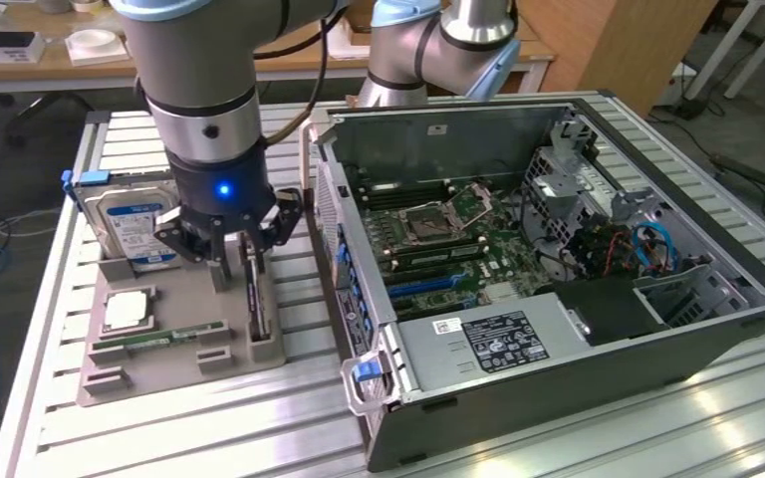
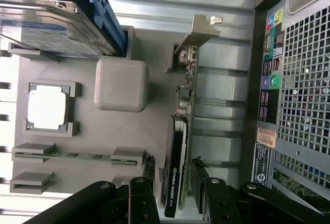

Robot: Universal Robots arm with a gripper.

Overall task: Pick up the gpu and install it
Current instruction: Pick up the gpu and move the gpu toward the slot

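Hard drive (image 1: 127, 221): upright at the frame's left, just beside the arm; a sideways drift could knock it.
Tray (image 1: 156, 376): grey holder, lower left; it may lift if the card jams in its slot.
Gripper (image 1: 239, 267): left of centre, fingers (image 2: 142, 203) parted, straddling the card, gripping nothing.
Gpu (image 1: 259, 309): on edge in the tray, between the 2 fingers; an off-centre squeeze could tilt it.
Case (image 1: 556, 299): open, right half; the card's bracket could snag its near wall.
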